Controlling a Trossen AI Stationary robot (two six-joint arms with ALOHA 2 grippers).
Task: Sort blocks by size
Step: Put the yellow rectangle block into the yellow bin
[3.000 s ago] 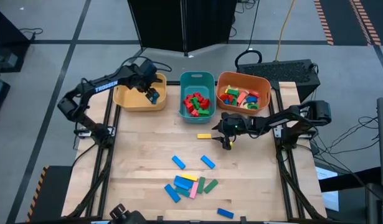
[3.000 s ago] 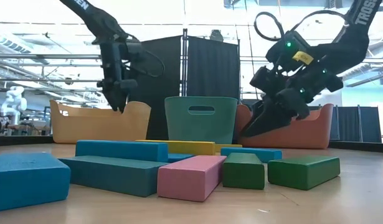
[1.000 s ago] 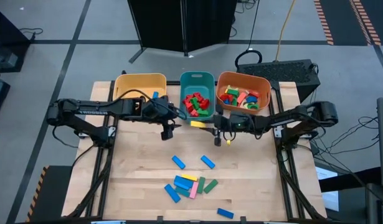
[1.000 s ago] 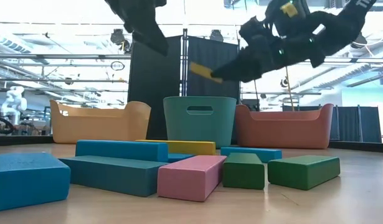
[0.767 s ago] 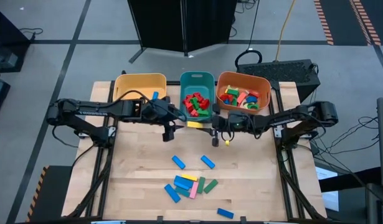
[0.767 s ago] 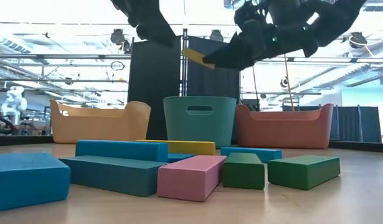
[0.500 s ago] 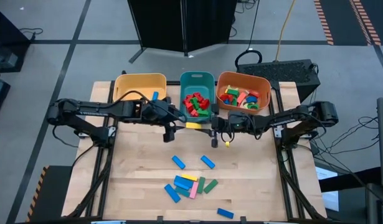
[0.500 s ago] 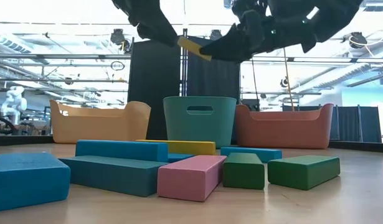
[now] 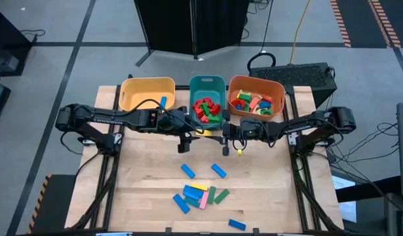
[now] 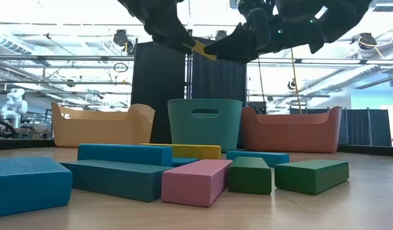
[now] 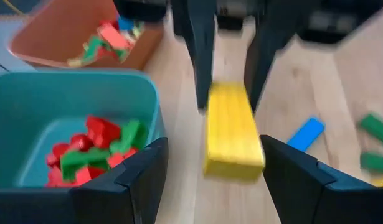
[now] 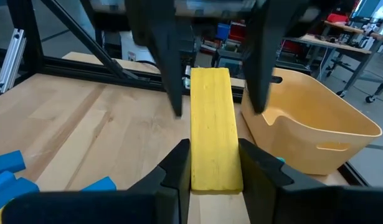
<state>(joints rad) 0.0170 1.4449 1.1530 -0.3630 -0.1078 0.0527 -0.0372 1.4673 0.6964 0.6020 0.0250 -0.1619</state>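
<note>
A long yellow block (image 12: pixel 211 118) hangs in the air in front of the teal bin (image 9: pixel 207 98), with my right gripper (image 12: pixel 215 163) shut on it. My left gripper (image 11: pixel 213 152) is open. Its two fingers stand on either side of the block's free end (image 11: pixel 233 140) with a gap on each side. In the high view the two grippers face each other over the table's far middle, with the block (image 9: pixel 203 132) between them. More blocks (image 9: pixel 200 194) lie flat on the table near its front. My right gripper pinches the yellow block's two long sides (image 12: pixel 216 171) between its two fingers, at the end toward the table's right. The fingers come nearly level from the table's right and lie along the block. The block is lifted clear and sticks out toward my left gripper.
A yellow bin (image 9: pixel 147 93) holding one blue block, the teal bin with red and green pieces, and an orange bin (image 9: pixel 255 97) with mixed pieces line the far edge. Single blue blocks (image 9: pixel 187 170) (image 9: pixel 218 170) (image 9: pixel 236 225) lie apart from the front cluster.
My right gripper has risen with the yellow block and then held still. My left gripper has gone toward the table's right, staying open, until its fingers stand on either side of the block's free end.
</note>
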